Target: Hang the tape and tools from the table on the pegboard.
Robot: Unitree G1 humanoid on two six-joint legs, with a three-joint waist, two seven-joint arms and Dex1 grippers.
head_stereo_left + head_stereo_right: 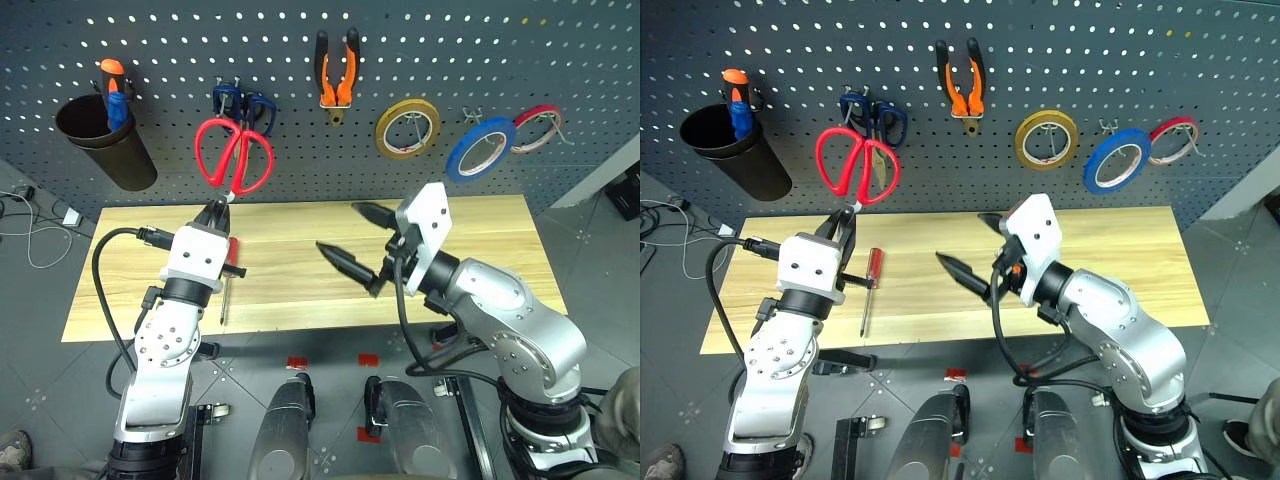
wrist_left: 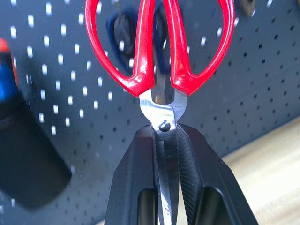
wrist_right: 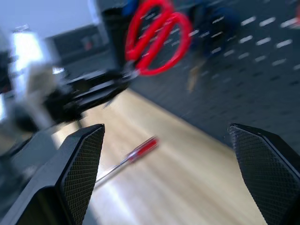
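Left eye view, I'm seeing my left claw (image 1: 215,213) gripping the red scissors (image 1: 234,155) by the blades, handles pointing up against the pegboard (image 1: 300,60), right claw (image 1: 352,238) gaping wide, screwdriver (image 1: 228,278) lying lengthwise on the bench (image 1: 300,270).

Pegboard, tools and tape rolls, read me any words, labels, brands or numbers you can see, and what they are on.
None can be read.
Red-handled scissors held by the left gripper: no print shows.
Pliers, yellow tape roll, blue tape, pegboard: no legible markings.
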